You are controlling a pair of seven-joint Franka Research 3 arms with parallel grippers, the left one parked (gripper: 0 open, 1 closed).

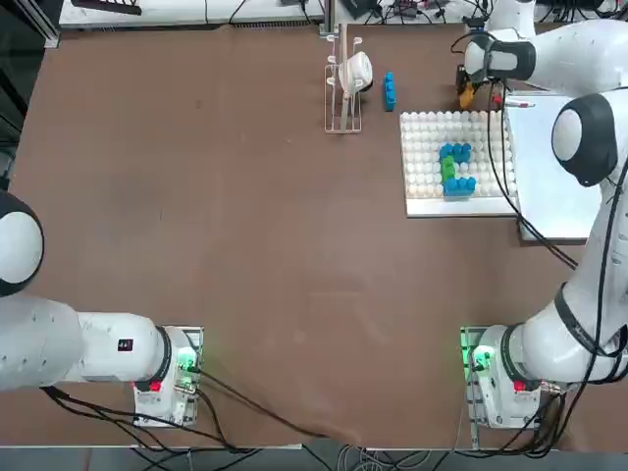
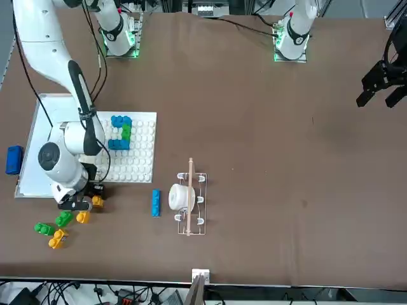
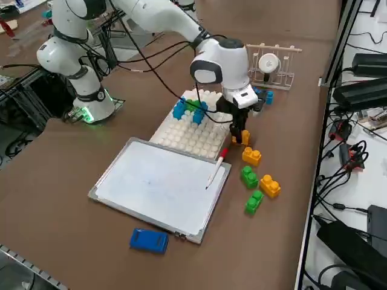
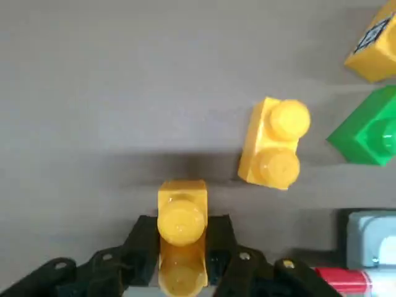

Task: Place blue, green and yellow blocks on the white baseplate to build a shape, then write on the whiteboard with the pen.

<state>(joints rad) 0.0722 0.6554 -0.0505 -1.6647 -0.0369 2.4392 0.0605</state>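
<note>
My right gripper (image 4: 181, 263) is shut on an orange-yellow block (image 4: 181, 223), low over the table just beyond the far right corner of the white baseplate (image 1: 422, 186). On that plate a blue, green and blue group (image 1: 454, 169) stands joined. More loose blocks lie close by: a yellow one (image 4: 274, 143), a green one (image 4: 368, 130), and further yellow (image 3: 269, 185) and green (image 3: 254, 202) ones. One blue block (image 1: 390, 90) lies behind the plate. The pen (image 3: 216, 166) rests on the whiteboard (image 3: 157, 187) at its edge by the plate.
A blue eraser (image 3: 149, 240) sits at the whiteboard's near corner in the right side view. A small wire rack (image 1: 343, 93) holding a white object stands left of the loose blue block. Cables trail over the plate's right side.
</note>
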